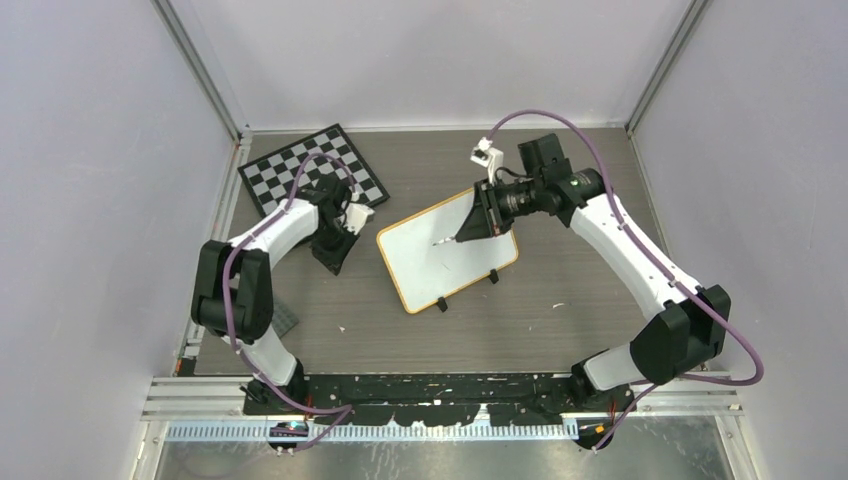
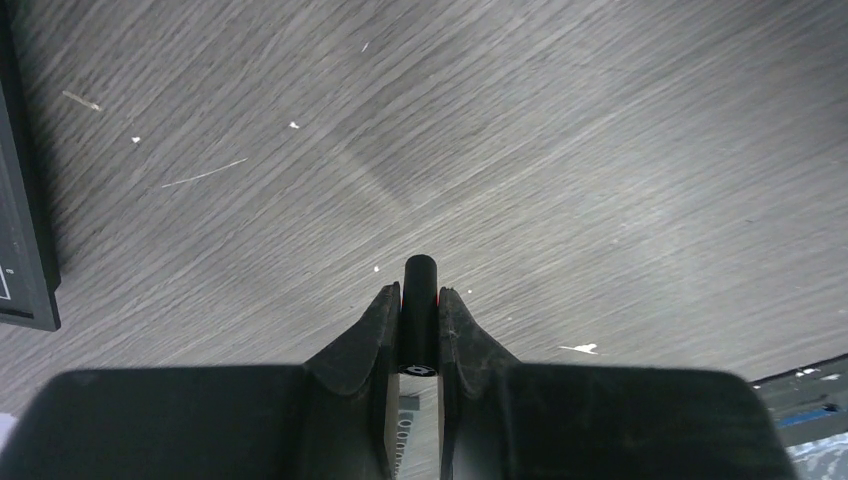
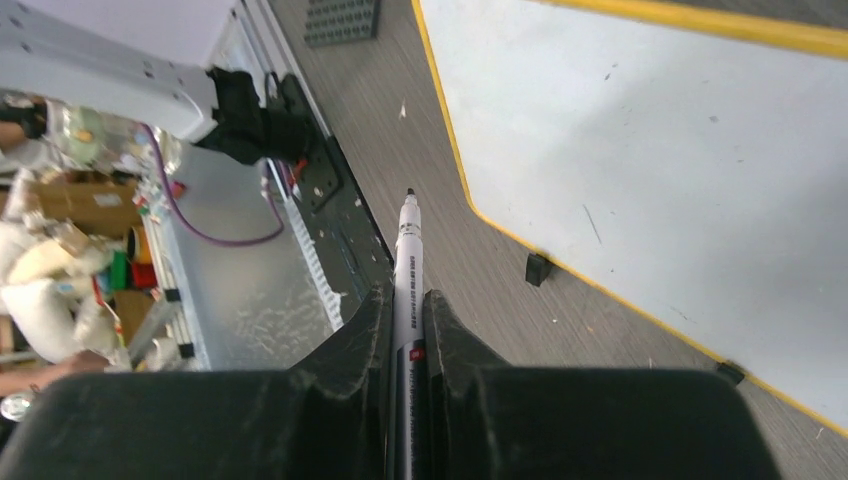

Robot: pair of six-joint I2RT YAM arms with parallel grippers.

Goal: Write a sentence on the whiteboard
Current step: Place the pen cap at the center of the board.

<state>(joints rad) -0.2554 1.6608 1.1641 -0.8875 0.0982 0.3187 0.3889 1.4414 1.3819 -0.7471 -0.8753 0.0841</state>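
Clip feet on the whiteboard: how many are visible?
2 clip feet on the near edge of the whiteboard: one by its left corner, one toward the right. Others may be hidden underneath.

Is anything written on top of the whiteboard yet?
No sentence shows: the whiteboard is bare apart from a few faint specks. In the top view the right gripper and its marker cover the far corner, so that patch cannot be checked.

A chequered chessboard (image 1: 300,165) lies at the far left of the grey wooden table (image 1: 560,330); a small studded plate (image 1: 284,320) sits near its left edge.
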